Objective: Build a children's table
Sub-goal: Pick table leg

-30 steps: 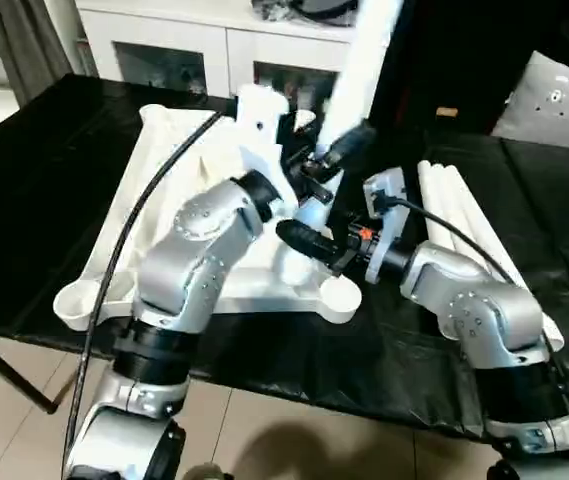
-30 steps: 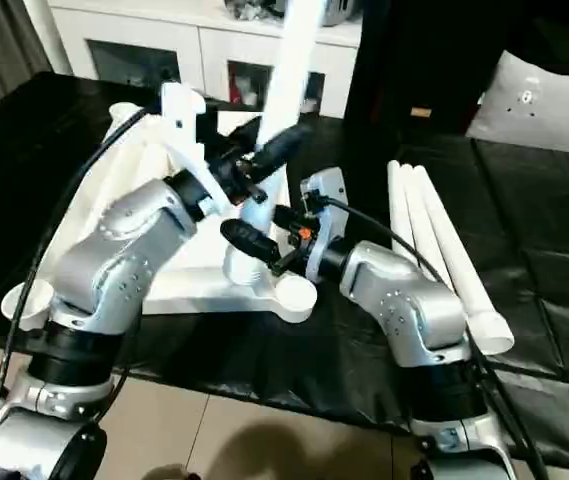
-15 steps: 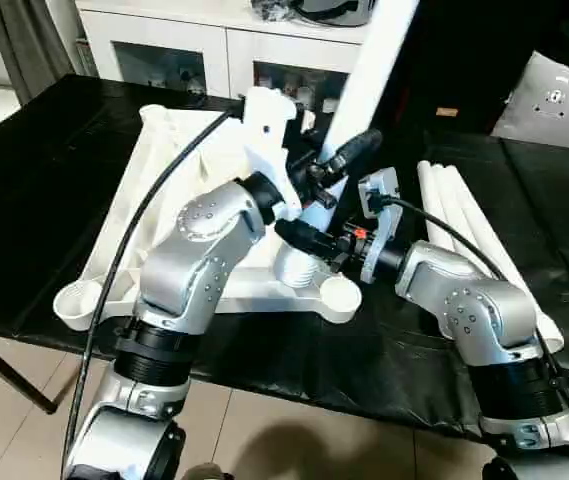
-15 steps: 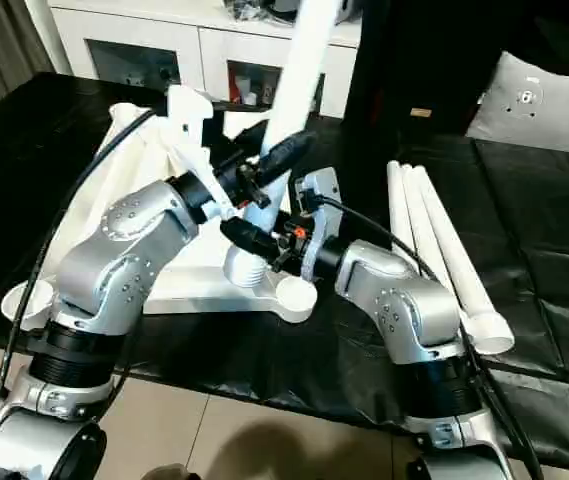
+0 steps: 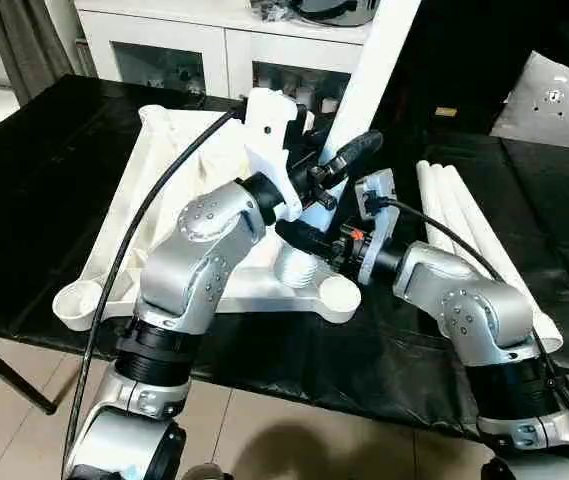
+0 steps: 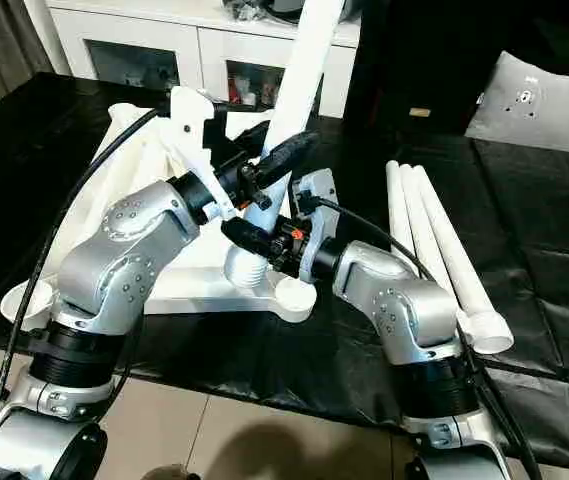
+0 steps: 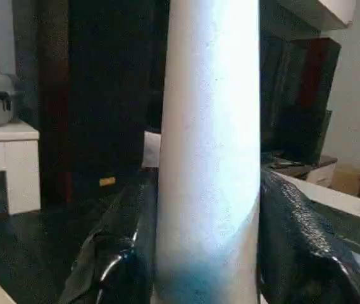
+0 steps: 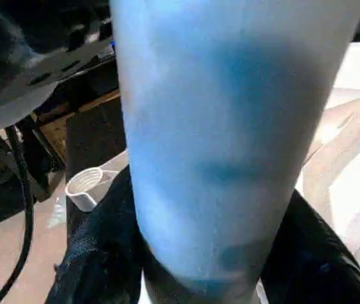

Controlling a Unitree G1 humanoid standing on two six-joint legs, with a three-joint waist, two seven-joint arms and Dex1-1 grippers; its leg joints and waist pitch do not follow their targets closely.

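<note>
Both grippers, left (image 5: pixel 336 165) and right (image 5: pixel 309 238), clamp one upright leg (image 5: pixel 369 75); three legs (image 5: pixel 464 225) lie near the table's (image 5: pixel 44 180) right edge.

Even indoor light, head views sharp; glare on the black table cover (image 5: pixel 44 180); wrist views blurred, blue-tinted.

A thick, round white plastic table leg (image 8: pixel 230 126) stood close before the camera, its surface shaded bluish. The right gripper (image 8: pixel 198 278) had its black jaws set on either side of the leg's lower part, against its sides. Beside it lay a white round corner socket (image 8: pixel 88 187) and a black cable (image 8: pixel 21 209).
</note>
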